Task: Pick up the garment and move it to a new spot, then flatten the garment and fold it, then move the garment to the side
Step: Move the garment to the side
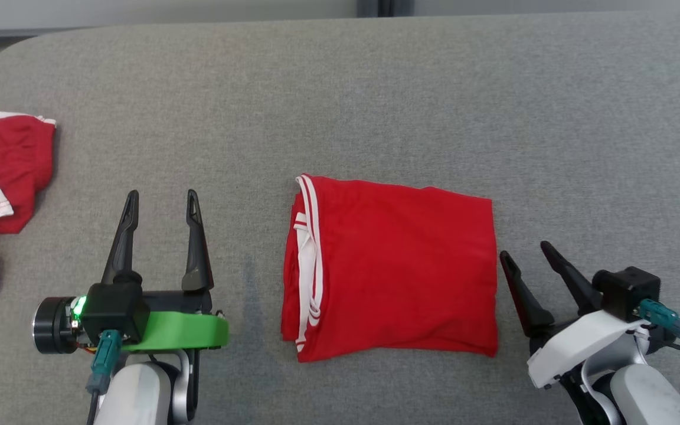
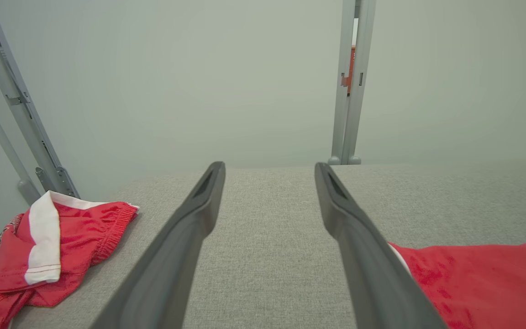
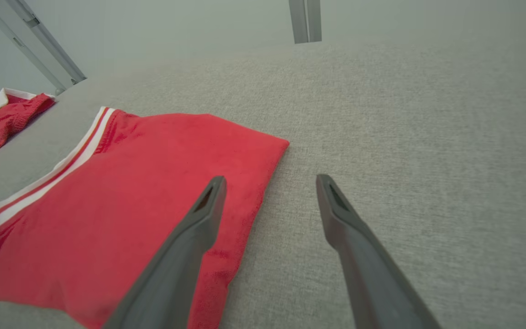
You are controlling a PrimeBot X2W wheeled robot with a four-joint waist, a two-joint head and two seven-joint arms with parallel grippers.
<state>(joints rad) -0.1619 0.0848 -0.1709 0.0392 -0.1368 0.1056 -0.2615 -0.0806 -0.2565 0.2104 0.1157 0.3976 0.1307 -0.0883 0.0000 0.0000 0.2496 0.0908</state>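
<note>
Two grippers flank the garment (image 1: 393, 265), a red piece with white stripes down one edge, folded into a rough rectangle and lying flat on the grey table (image 1: 375, 88). The striped edge faces the robot's left, where several layers show stacked at the fold.

Left of the garment, clear of the striped edge, the left gripper (image 1: 162, 193) has its fingers spread apart with nothing between them. They point away from the robot, roughly parallel to that edge. In the left wrist view this gripper (image 2: 270, 165) frames bare table, and a red corner of the garment (image 2: 482, 283) shows behind its right finger.

Right of the garment, the right gripper (image 1: 523, 248) is also spread wide and empty. Its fingers lean toward the garment, and the nearer tip is just beside the plain right edge. In the right wrist view this gripper (image 3: 270, 178) straddles that edge: one finger is over the garment (image 3: 130, 192) and the other over table. Whether the finger touches the cloth I cannot tell.

Far left of the garment, beyond the left gripper, a crumpled red and white heap (image 1: 3, 171) lies at the table's rim.
</note>
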